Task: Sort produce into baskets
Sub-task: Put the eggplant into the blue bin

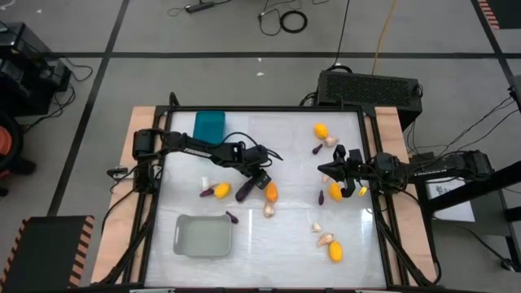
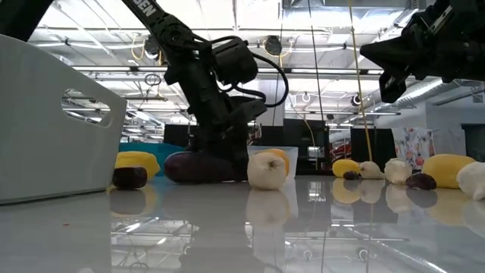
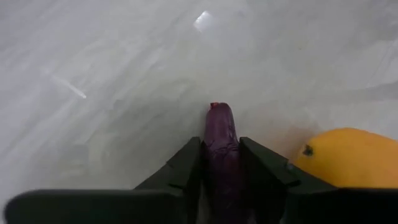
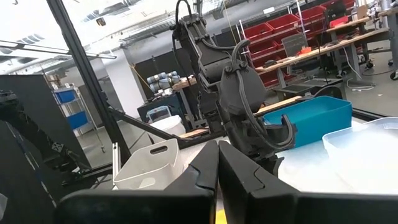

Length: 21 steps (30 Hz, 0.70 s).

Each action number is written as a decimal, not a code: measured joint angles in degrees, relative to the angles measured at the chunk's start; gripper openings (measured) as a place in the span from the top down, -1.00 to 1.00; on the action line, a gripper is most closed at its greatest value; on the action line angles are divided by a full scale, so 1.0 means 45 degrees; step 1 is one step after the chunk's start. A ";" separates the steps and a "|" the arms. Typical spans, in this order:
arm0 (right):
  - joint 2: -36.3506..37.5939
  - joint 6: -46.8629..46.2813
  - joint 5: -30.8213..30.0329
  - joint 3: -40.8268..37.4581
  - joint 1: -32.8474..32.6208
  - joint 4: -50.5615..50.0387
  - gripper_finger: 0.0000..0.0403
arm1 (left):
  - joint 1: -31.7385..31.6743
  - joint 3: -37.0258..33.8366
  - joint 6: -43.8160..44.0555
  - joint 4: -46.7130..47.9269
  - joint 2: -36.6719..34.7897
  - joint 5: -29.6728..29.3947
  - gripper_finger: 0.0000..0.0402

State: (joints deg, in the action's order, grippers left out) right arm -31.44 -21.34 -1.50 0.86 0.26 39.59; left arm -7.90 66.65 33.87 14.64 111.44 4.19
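Note:
A dark purple eggplant piece point(image 3: 222, 140) lies on the white table, and my left gripper point(image 3: 222, 163) is shut on it near the table's middle point(image 1: 249, 187). A yellow-orange piece point(image 3: 348, 155) sits right beside it, and a garlic bulb point(image 1: 269, 210) lies just nearer. The teal basket point(image 1: 209, 124) stands at the far left. The pale grey basket point(image 1: 203, 236) stands at the near left. My right gripper point(image 1: 342, 175) hangs shut above the table's right side, holding nothing. My left gripper pinches the eggplant's two long sides point(image 3: 214, 163) between its two fingers point(image 3: 186, 171). The fingers slant down from the table's left and lie along the eggplant. Its stem end point(image 3: 217, 111) sticks out past the fingertips. The eggplant lies on the table point(image 2: 197, 167).
More produce lies scattered: a group left of the held eggplant point(image 1: 213, 190), a small eggplant point(image 1: 231, 216) by the grey basket, pieces at the far right point(image 1: 323, 137), under the right gripper point(image 1: 334, 193) and at the near right point(image 1: 330, 242). A clear bin point(image 4: 367, 143) shows beside the teal one.

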 joint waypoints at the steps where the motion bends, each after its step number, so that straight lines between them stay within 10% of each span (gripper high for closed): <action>1: 0.0000 0.0000 0.0000 0.0000 0.0004 0.0005 0.98 | 0.0003 0.0045 -0.0050 -0.0040 0.0014 0.0051 0.58; 21: -0.0029 0.0072 -0.0028 0.0000 0.0004 -0.0183 0.98 | -0.1199 0.1696 -0.2974 0.4139 -0.4243 -0.2159 0.67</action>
State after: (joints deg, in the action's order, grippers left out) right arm -31.57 -21.02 -1.62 0.86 0.27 38.77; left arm -13.29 74.28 20.49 33.26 92.35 -5.52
